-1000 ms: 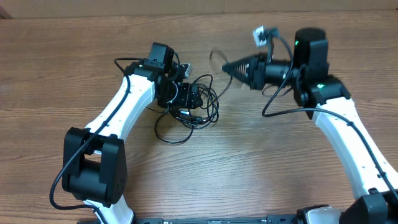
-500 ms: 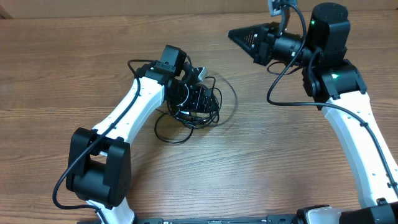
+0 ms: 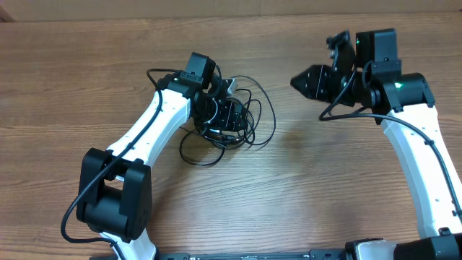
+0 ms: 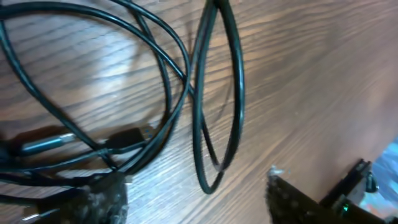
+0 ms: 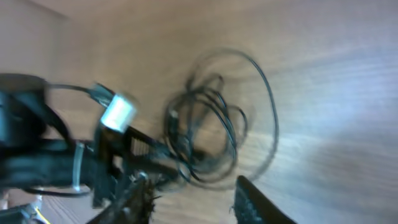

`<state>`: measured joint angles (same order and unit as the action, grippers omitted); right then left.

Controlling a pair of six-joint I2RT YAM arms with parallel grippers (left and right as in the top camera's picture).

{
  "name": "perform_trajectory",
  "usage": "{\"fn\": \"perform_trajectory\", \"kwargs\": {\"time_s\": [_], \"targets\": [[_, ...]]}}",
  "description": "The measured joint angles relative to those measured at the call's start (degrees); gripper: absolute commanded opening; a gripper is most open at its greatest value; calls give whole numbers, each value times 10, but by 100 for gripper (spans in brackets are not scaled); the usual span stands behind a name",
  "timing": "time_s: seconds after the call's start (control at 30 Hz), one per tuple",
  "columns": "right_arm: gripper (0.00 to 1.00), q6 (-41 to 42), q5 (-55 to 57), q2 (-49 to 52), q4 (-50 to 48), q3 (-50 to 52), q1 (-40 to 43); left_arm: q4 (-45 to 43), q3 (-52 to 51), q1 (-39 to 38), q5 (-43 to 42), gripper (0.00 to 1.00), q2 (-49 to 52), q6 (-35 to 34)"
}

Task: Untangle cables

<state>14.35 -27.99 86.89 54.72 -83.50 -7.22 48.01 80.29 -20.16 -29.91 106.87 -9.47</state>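
Note:
The cables are thin black cords lying in a tangled bundle on the wooden table, with one wide loop spread out to the right. My left gripper hovers over the bundle. In the left wrist view its jaws are open, with looping strands and a small plug end lying on the wood ahead of them. My right gripper hovers to the right of the bundle, apart from it, pointing left. Its jaws are open and empty, and the bundle shows blurred beyond them.
The wooden table runs to a back edge near the top of the overhead view. The right arm's own thicker black wire hangs in a loop beside its wrist. The left arm stretches from the front left to the bundle.
My right gripper had a strand pulled out to the right, then let it go, swung up and came back down. The freed strand now lies as a wide loop. The left gripper shifted slightly to the right.

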Motion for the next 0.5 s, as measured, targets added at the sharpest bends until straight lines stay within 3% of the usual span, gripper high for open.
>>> {"fn": "perform_trajectory", "kwargs": {"time_s": [0.23,0.5], "targets": [[42,-28,42,16,30,10,0,-17,0,-1,17,59,0,-23],[42,-37,56,18,33,16,0,-25,0,-15,58,47,0,-28]]}}
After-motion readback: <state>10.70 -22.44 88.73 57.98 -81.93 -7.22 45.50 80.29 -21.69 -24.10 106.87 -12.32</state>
